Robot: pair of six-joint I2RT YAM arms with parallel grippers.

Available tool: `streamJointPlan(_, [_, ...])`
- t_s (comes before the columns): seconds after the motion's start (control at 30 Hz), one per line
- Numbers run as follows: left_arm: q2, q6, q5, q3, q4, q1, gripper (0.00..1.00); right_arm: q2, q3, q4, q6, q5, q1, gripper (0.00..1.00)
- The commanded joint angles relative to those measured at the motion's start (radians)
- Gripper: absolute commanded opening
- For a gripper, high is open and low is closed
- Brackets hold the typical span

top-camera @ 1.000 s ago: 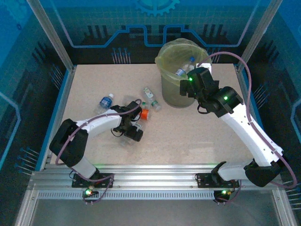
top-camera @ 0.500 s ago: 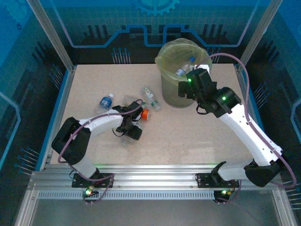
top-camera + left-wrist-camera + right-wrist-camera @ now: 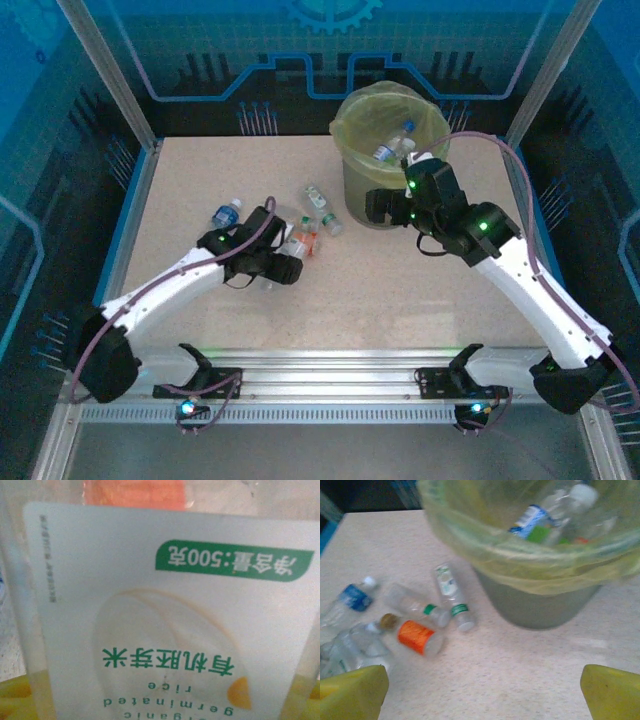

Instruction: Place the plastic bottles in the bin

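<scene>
Bottle (image 3: 170, 630) label reads upside down: "净含量:500克", "有机胚芽米", "germinated rice". Left jaws pinch this bottle, left-centre of desk (image 3: 400, 290). Right jaws spread wide, empty, near bin (image 3: 540, 605); loose bottles (image 3: 452, 597) lie left of it

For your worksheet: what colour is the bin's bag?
Yellow-green bag; best in the right wrist view.

speckled beige table (image 3: 400, 300); blue circuit-patterned walls (image 3: 200, 50); aluminium frame posts (image 3: 103, 62)
</scene>
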Motion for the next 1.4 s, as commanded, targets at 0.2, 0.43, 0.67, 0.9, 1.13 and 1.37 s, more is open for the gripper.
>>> streamJointPlan(0.2, [-0.066, -0.066, 0.163, -0.002, 0.342, -0.007, 0.68, -0.053, -0.198, 0.371, 0.044, -0.412, 0.024, 1.0])
streamJointPlan(0.43, [-0.06, -0.079, 0.233, 0.017, 0.431, -0.008, 0.7, 0.019, -0.199, 0.491, 0.091, -0.531, 0.031, 1.0])
streamJointPlan(0.67, [-0.062, -0.097, 0.282, 0.011, 0.481, -0.007, 0.7, 0.097, -0.143, 0.491, 0.075, -0.508, 0.054, 0.98])
streamJointPlan(0.9, [-0.073, -0.094, 0.32, -0.005, 0.52, -0.007, 0.71, 0.16, -0.114, 0.501, 0.078, -0.5, 0.066, 0.93])
streamJointPlan(1.13, [-0.098, -0.091, 0.336, -0.03, 0.559, -0.008, 0.71, 0.191, -0.11, 0.525, 0.092, -0.484, 0.073, 0.84])
streamJointPlan(1.37, [-0.107, -0.089, 0.338, -0.038, 0.568, -0.007, 0.78, 0.171, -0.137, 0.566, 0.116, -0.468, 0.073, 0.52])
